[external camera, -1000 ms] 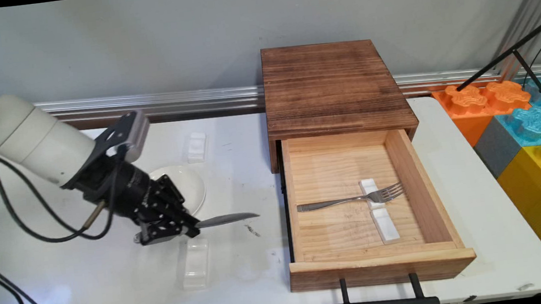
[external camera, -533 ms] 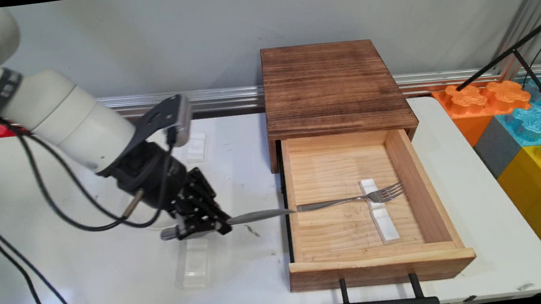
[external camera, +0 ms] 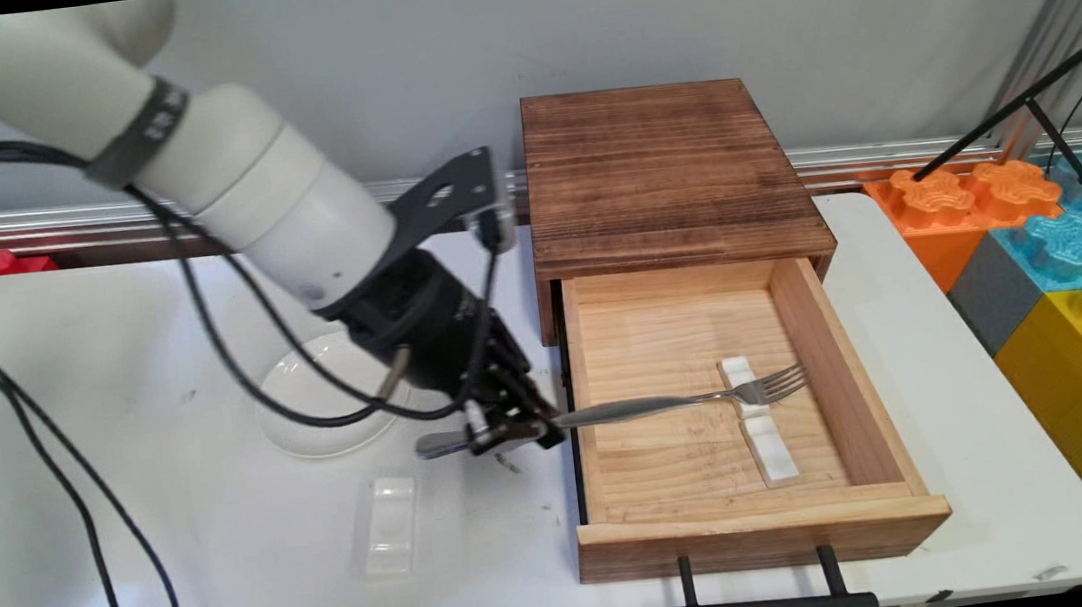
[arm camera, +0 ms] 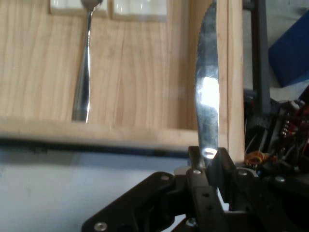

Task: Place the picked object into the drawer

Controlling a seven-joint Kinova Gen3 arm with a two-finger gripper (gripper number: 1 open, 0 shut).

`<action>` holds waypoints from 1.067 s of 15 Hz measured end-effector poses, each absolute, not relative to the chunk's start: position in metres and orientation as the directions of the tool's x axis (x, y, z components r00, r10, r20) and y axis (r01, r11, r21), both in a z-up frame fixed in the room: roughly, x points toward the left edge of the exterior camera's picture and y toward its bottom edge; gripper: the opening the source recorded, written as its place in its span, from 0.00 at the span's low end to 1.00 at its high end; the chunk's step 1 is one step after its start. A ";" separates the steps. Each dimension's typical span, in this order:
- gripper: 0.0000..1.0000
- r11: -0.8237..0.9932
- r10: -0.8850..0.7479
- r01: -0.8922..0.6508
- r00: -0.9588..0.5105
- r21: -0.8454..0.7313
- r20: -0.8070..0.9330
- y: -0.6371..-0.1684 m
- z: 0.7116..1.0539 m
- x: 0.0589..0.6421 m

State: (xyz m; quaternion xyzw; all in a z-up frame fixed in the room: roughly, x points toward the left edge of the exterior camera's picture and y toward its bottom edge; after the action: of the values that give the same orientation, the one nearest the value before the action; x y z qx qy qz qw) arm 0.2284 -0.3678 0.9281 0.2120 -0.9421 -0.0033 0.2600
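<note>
My gripper [external camera: 515, 434] is shut on a metal table knife [external camera: 437, 444], held level just left of the open wooden drawer [external camera: 760, 522]. The blade reaches right over the drawer's left wall, its tip near the handle of a fork [external camera: 771, 385] that lies inside. The fork's tines rest on a white cutlery rest [external camera: 769, 445] on the drawer floor. In the hand view the knife blade [arm camera: 207, 96] rises from my gripper [arm camera: 212, 162] along the drawer's front wall. There the fork handle [arm camera: 83, 82] lies to its left and the white rest [arm camera: 137, 7] is at the top edge.
The drawer comes out of a dark wooden box [external camera: 668, 169] at the table's back. A white plate [external camera: 312, 418] lies behind the arm, and a clear plastic rest [external camera: 389, 526] sits on the table near the front. Coloured toy blocks [external camera: 1046, 230] stand off the table's right end.
The arm has carried the knife to the right, from beside the plate to the drawer's left wall, where the blade now reaches over the drawer. The grip has stayed shut.
</note>
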 end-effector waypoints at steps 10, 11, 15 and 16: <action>0.00 0.915 -0.383 -0.394 -0.779 0.088 0.495 -0.400 0.925 0.164; 0.00 0.913 -0.386 -0.398 -0.778 0.087 0.496 -0.404 0.923 0.159; 0.00 0.906 -0.397 -0.415 -0.768 0.081 0.503 -0.417 0.915 0.139; 0.00 0.904 -0.400 -0.420 -0.765 0.081 0.505 -0.419 0.913 0.134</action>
State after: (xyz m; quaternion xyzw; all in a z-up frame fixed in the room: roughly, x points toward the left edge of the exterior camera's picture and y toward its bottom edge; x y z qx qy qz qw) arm 0.1345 -0.4191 0.9129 0.2183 -0.9391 0.0183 0.2646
